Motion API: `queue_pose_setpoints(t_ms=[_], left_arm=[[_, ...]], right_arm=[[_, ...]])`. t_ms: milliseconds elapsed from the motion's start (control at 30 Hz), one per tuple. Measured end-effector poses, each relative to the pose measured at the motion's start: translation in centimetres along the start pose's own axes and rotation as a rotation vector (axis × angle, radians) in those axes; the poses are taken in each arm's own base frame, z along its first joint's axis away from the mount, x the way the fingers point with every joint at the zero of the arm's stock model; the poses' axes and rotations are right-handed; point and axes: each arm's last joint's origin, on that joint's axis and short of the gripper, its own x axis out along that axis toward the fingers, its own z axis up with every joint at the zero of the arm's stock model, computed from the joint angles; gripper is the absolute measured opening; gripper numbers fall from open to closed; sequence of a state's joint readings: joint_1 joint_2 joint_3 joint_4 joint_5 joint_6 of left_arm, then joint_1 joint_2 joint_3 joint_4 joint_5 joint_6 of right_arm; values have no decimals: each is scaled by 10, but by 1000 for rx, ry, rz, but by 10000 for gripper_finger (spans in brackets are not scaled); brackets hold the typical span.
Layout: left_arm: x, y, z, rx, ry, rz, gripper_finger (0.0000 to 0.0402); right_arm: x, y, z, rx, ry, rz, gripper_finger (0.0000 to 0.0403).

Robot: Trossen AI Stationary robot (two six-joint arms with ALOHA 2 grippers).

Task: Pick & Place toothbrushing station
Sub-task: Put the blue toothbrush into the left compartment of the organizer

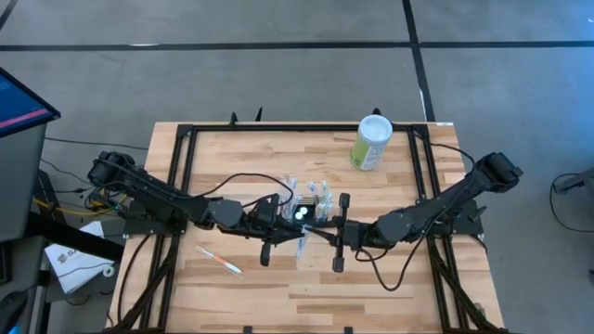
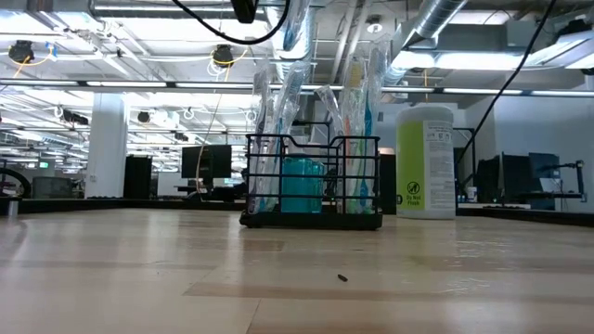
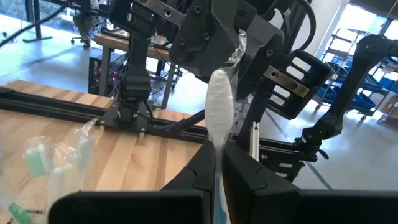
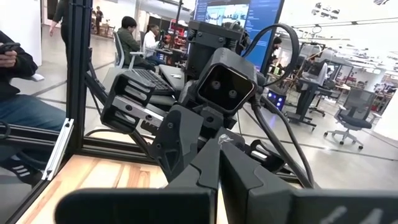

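Note:
The black wire-mesh caddy [image 1: 311, 198] [image 2: 311, 181] stands on its base at the table's middle, holding several wrapped toothbrushes and a teal cup [image 2: 300, 186]. My two grippers meet fingertip to fingertip just in front of it. My left gripper [image 1: 290, 229] [image 3: 217, 171] is shut on a wrapped pale toothbrush [image 3: 219, 106] [image 1: 302, 243]. My right gripper [image 1: 322, 232] [image 4: 221, 165] faces it, fingers shut, with a pale sliver between its tips. Only a small part of my left gripper shows in the low view. My left gripper pinches the wrapped toothbrush [image 3: 217, 163] between its two fingers, coming level from the table's left. The brush sticks out past the fingertips toward the right arm, clear of the table. My right gripper comes level from the table's right. A pale sliver [image 4: 225, 139] shows between its fingertips. Which part of the toothbrush this is cannot be told.
A loose toothbrush [image 1: 219, 261] lies flat on the table toward the near left. A pale-green canister with a white lid [image 1: 372, 143] [image 2: 425, 162] stands at the far right. Black frame rails [image 1: 181, 167] run along the table's sides. People sit beyond the table [image 4: 134, 37].

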State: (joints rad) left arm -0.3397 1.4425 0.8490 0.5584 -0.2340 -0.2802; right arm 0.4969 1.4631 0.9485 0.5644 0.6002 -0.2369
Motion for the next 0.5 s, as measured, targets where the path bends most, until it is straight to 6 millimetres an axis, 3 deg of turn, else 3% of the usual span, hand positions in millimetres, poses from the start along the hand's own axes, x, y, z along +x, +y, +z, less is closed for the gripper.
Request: queue_pose_setpoints(t_ms=[500], left_arm=[[0,0,0,28,2,3,4]], right_arm=[[-1,-1,-1,-16,17,-7,1]])
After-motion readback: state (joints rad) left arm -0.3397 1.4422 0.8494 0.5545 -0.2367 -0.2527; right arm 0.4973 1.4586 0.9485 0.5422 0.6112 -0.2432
